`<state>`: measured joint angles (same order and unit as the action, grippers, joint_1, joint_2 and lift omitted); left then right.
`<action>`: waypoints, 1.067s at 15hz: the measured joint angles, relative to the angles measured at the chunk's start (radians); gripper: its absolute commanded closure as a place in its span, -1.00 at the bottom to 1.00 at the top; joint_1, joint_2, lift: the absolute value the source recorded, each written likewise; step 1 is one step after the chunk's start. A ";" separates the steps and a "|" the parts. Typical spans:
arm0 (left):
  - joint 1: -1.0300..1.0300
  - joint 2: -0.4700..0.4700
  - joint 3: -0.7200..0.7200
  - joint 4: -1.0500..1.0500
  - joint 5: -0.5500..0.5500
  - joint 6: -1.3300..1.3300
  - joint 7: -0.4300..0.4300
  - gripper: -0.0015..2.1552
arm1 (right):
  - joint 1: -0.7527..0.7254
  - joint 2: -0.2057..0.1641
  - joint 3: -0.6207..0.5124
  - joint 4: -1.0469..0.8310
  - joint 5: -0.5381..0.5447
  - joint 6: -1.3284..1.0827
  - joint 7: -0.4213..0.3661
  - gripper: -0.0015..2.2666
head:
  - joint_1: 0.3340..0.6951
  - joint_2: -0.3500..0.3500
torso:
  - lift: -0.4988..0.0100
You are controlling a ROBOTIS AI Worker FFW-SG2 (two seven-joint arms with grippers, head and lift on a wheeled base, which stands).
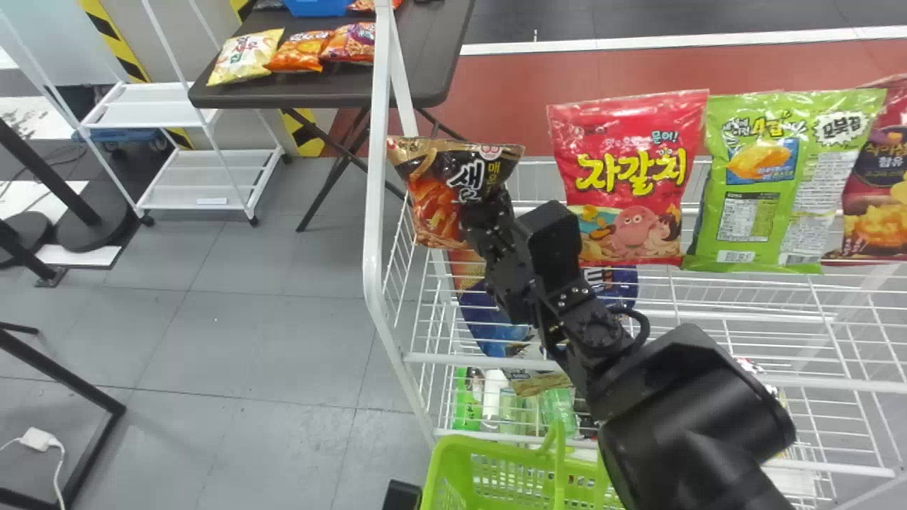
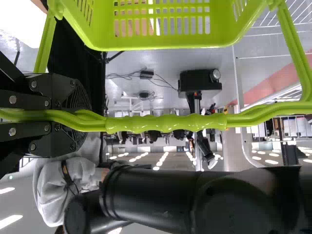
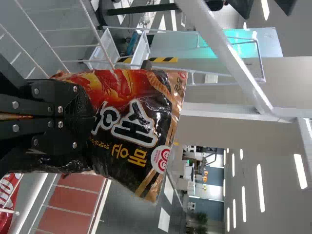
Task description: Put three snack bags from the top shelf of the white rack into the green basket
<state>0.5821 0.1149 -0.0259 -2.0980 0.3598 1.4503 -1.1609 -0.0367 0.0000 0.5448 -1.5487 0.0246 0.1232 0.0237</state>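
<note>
At white rack [image 1: 378, 177], clutching black snack bag [image 3: 141, 112] with right tool [image 3: 92, 116], basket handle [image 2: 165, 123] with left tool [image 2: 84, 119]; yet to basket bag.

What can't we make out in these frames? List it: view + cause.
- Floor of the green basket: head view, cut off by the bottom edge.
- Lower end of the black snack bag: right wrist view, behind the right tool.
- Part of the blue package: head view, behind the right arm.
- Right side of the dark red bag: head view, cut off by the right edge.
</note>
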 measured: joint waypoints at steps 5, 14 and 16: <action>-0.010 -0.005 -0.003 0.007 -0.006 -0.012 0.012 0.99 | 0.244 -0.044 -0.020 -0.372 0.094 0.102 -0.058 0.85 | 1.00 0.37 | 0.96; -0.055 -0.011 -0.010 0.028 -0.009 -0.071 0.073 0.99 | 0.732 -0.244 -0.282 -0.905 0.122 0.234 -0.079 0.85 | 1.00 -0.74 | 0.96; -0.055 -0.012 -0.010 0.029 -0.010 -0.084 0.084 0.99 | 0.835 -0.270 -0.341 -0.970 0.125 0.271 -0.077 0.85 | 1.00 -1.00 | 0.96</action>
<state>0.5273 0.1030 -0.0356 -2.0693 0.3502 1.3663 -1.0770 0.7982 -0.2703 0.2043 -2.5190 0.1491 0.3937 -0.0531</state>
